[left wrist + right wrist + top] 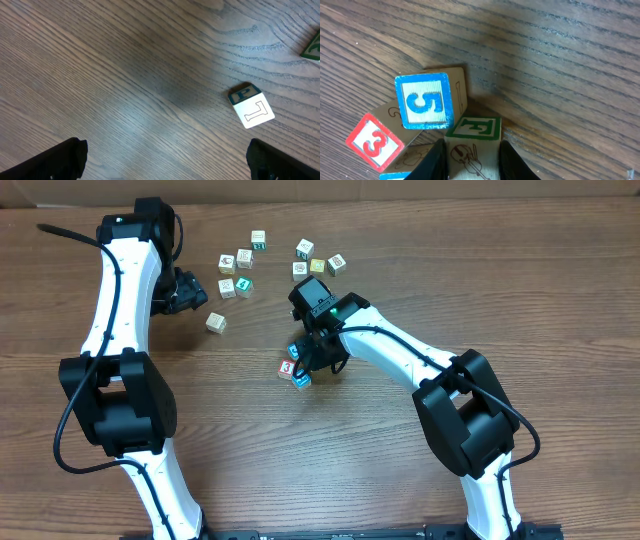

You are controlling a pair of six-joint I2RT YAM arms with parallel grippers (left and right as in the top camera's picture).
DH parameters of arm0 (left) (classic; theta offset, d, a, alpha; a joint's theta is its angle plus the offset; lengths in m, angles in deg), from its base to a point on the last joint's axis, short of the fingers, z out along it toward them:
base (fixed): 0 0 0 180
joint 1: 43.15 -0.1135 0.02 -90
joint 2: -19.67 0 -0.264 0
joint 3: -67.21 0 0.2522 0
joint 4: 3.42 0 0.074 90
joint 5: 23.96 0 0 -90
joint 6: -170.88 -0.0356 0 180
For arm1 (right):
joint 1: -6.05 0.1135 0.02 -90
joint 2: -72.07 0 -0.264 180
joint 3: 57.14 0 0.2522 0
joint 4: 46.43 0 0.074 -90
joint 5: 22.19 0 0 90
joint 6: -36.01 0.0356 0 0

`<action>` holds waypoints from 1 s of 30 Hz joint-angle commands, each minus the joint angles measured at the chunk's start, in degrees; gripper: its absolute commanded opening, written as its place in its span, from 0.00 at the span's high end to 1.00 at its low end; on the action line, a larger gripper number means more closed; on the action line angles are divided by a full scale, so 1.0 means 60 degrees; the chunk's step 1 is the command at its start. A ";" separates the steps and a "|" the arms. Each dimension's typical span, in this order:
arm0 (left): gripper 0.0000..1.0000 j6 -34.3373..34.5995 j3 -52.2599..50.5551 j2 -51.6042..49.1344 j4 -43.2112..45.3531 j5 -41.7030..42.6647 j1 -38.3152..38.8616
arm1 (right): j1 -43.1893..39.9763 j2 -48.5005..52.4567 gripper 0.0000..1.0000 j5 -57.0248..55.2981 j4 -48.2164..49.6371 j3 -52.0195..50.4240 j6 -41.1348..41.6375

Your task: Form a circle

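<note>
Scatter [293,367] of square-cornered wooden cubes sits on grained table [560,60]; right hand [472,150] clamps green-edged cube [474,129], left hand [165,150] spread apart.

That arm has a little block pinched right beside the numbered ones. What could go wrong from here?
The green F cube, pinched in the right fingers, sits corner to corner with the blue 5 cube; a sideways nudge could shove that and the red 3 cube out of their cluster. When the fingers open, the one nearest the red cube may bump it.
</note>
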 commanded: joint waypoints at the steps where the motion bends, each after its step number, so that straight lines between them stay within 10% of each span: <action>1: 0.00 -0.0011 0.0146 0.0251 0.0015 -0.0197 0.0022 | -0.0055 -0.0342 0.79 -0.0262 0.0106 -0.0058 -0.0208; 30: 0.01 -0.0011 0.0146 0.0251 0.0015 -0.0197 0.0022 | -0.0055 -0.0357 0.69 -0.0579 0.0113 -0.0004 -0.0284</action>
